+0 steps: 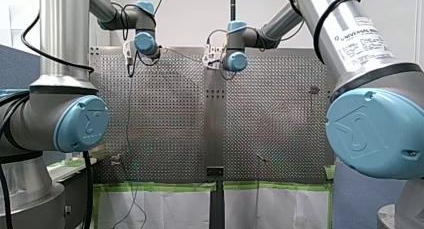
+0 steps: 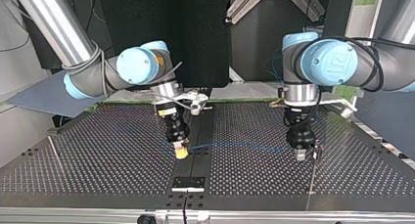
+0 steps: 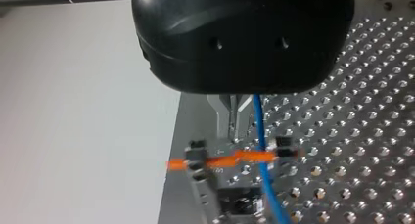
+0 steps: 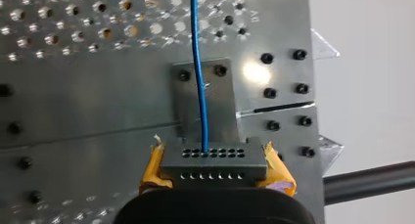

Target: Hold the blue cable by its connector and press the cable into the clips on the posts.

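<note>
The blue cable (image 2: 240, 146) stretches across the table between my two grippers in the top view. My right gripper (image 4: 215, 172) is shut on the cable's dark connector (image 4: 213, 160), held between its yellow pads (image 4: 151, 170); the cable (image 4: 198, 72) leads straight ahead from it. My left gripper (image 3: 231, 133) has its metal fingers together just above a clip with an orange piece (image 3: 230, 158). The cable (image 3: 260, 136) runs close along one finger's side; whether it is pinched does not show. In the front view both grippers (image 1: 131, 56) (image 1: 212, 58) are at the table's far edge.
A thin post (image 2: 317, 153) stands right beside my left gripper (image 2: 301, 154) in the top view, and another post (image 2: 53, 148) rises at that view's left. A black bracket (image 2: 188, 182) sits on the centre seam near the front edge. The cable's slack (image 1: 131, 139) hangs down the plate.
</note>
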You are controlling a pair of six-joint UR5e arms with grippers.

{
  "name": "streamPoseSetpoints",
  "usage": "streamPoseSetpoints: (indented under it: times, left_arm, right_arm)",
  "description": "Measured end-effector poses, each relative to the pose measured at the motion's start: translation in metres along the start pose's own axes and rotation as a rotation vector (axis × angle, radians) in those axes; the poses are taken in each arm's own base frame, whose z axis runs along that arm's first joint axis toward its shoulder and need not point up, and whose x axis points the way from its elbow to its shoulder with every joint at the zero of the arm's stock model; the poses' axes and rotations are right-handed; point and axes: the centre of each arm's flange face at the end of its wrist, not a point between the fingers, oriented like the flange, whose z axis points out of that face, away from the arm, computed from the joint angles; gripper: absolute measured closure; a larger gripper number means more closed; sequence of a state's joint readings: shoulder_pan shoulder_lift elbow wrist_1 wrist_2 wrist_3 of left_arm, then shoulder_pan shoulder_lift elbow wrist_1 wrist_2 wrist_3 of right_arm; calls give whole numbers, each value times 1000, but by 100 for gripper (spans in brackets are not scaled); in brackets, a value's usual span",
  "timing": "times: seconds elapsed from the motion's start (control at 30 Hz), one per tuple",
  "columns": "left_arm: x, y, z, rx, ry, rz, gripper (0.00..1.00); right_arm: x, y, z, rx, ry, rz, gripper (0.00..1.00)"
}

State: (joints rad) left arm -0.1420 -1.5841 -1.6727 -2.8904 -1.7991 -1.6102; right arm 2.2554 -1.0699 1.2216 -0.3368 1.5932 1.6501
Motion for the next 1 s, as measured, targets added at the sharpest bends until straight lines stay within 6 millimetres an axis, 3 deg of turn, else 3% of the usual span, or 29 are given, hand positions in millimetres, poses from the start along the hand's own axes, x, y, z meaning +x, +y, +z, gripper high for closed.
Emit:
streamPoseSetpoints:
  times: [0.17, 0.43, 1.0]
  left_arm:
    - [19, -4, -5, 10, 8, 0, 100]
    - [66, -19, -10, 16, 50, 27, 100]
    - [146, -73, -29, 30, 118, 69, 100]
  right_arm:
    - [-22, 8, -6, -18, -38, -3, 98]
    - [-64, 20, -22, -48, -119, -2, 98]
    - [-115, 53, -52, -122, -184, -10, 98]
